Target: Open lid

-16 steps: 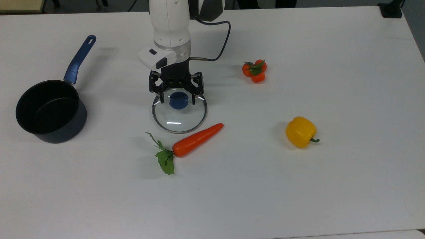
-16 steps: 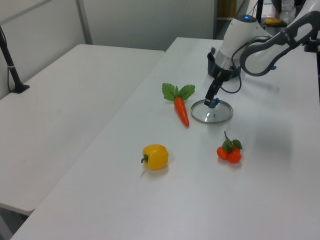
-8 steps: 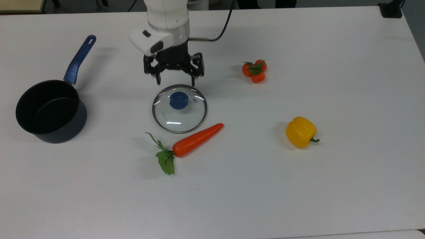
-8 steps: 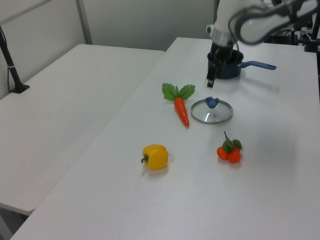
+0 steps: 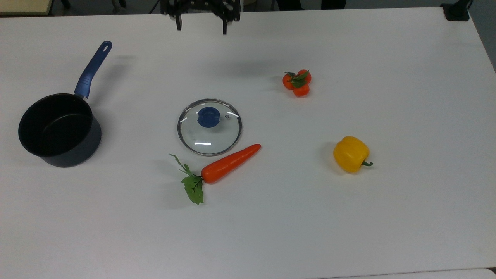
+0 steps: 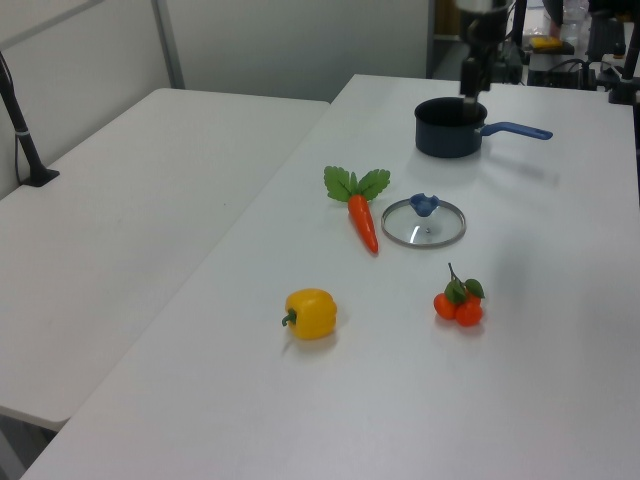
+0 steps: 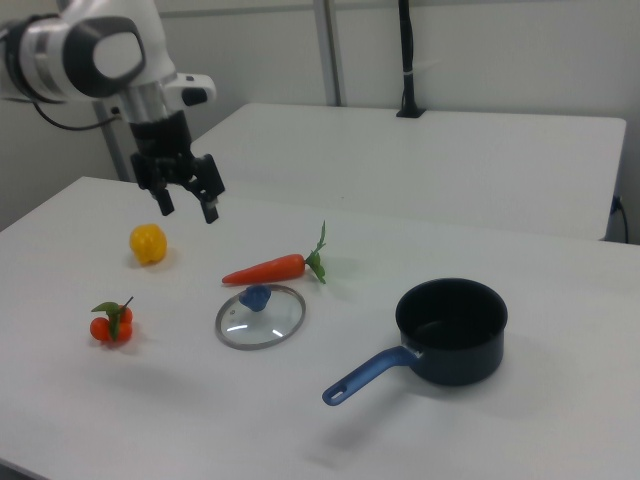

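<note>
Lid (image 5: 209,127) lies flat on the white surface (image 5: 387,213), knob up, well apart from the dark saucepan (image 5: 58,130), which stands uncovered toward the top view's left. Carrot (image 5: 228,163) just beside the lid's rim on the near side in the top view; whether they touch, cannot tell. Tomato cluster (image 5: 297,82) and yellow pepper (image 5: 350,154) farther off toward the top view's right.

End effector (image 7: 184,201) hangs high above the surface, fingers spread wide, nothing between them. In the top view it sits at the upper edge of the frame, away from the lid.

Handling, as judged: glass disc with metal rim, so rigid, moderately heavy for its size, and breakable if dropped or knocked. Glass face looks slick and the rim sits flush on the surface, poor for pinching. Blue knob (image 5: 209,117) at the centre is the evident hold: raised, near the balance point, narrow enough to close across. A grip there should keep the disc level; an off-centre hold would likely tilt it
</note>
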Controlling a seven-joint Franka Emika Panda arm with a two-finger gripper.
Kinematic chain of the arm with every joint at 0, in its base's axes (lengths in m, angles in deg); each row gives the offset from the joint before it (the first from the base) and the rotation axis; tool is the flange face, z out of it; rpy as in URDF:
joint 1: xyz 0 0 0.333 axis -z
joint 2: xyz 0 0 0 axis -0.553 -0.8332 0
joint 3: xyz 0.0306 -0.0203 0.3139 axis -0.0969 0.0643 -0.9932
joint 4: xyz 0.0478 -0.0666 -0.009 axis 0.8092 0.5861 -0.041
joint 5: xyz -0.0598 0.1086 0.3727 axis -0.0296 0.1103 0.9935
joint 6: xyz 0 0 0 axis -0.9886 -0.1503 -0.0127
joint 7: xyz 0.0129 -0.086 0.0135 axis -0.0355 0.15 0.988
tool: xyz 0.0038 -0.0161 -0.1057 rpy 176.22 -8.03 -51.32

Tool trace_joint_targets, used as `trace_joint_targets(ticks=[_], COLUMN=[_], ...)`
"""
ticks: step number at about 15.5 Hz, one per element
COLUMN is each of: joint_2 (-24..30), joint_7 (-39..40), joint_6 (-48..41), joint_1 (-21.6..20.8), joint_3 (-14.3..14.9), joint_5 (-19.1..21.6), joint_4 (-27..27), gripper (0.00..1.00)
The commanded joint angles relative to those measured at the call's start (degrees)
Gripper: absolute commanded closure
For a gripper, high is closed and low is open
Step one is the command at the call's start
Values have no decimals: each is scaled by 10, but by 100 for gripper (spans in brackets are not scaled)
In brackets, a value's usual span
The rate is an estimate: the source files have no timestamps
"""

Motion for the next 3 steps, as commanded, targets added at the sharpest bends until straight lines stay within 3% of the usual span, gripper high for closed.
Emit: trace_joint_targets(ticks=[1,3], joint_2=[28,28], joint_7=[-13,-13], joint_6=[-44,-44], joint_1=[-5,4], joint_3=[12,13], joint_5=[-11,-10], joint_4=[7,-1], gripper=[0,0])
